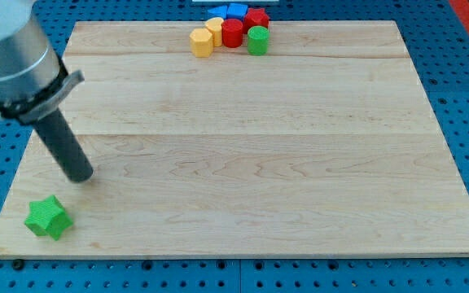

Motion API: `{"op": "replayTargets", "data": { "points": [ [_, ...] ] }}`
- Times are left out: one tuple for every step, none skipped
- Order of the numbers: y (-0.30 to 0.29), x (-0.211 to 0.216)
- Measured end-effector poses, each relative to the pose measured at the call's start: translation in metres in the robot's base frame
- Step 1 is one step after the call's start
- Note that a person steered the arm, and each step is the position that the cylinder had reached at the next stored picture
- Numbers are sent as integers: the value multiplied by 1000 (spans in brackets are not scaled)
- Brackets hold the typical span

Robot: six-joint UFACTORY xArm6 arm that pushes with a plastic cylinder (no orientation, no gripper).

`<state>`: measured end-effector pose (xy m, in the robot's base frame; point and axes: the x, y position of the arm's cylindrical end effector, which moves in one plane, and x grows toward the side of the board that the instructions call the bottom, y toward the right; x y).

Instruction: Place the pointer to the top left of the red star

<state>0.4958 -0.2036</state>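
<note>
A tight cluster of blocks sits at the board's top edge. In it, a red block (257, 17) that looks like the red star lies at the cluster's upper right, partly hidden by its neighbours. My tip (81, 176) rests on the board at the view's left, far below and left of the red star. It is just above and right of a green star (48, 217) near the bottom left corner, and apart from it.
The cluster also holds a red cylinder (232, 32), a green cylinder (257, 40), an orange block (202, 42), a yellow block (214, 26) and a blue block (236, 10). The wooden board (243, 163) lies on a blue perforated table.
</note>
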Motion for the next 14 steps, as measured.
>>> {"op": "replayTargets", "data": {
  "points": [
    [-2,-46],
    [-4,-86],
    [-8,-121],
    [-10,-153],
    [-10,-178],
    [-11,-204],
    [-11,-228],
    [-11,-251],
    [-11,-274],
    [-9,-301],
    [-2,-304],
    [-2,-304],
    [10,-304],
    [40,-304]
  ]
}}
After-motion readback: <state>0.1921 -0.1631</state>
